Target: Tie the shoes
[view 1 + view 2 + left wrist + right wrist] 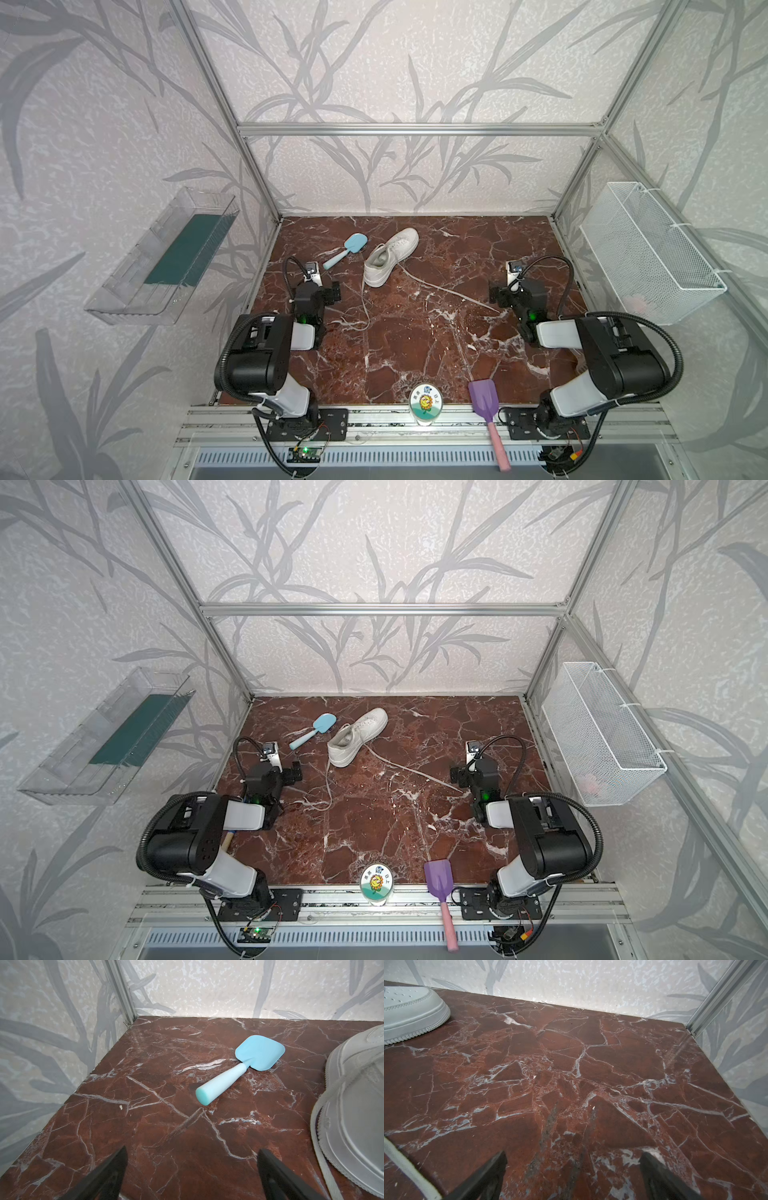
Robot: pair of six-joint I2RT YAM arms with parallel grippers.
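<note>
Toward the back of the counter (415, 357), left of centre, the white sneaker (390, 257) stands on its sole with its toe aimed at the back wall. A blue toy shovel (345, 250) lies just beside it. Its laces (451, 292) are untied: one trails forward and curls near the left arm (311, 299), the other runs out toward the right arm (519, 297). Both arms' jaws stand wide and hold nothing, hovering over bare marble in the wrist views. Tying looks not yet begun; the step in hand seems to be reaching for the lace ends. Next, each arm likely needs to drop low and pinch its nearer lace, which lies flat and thin against the surface.
</note>
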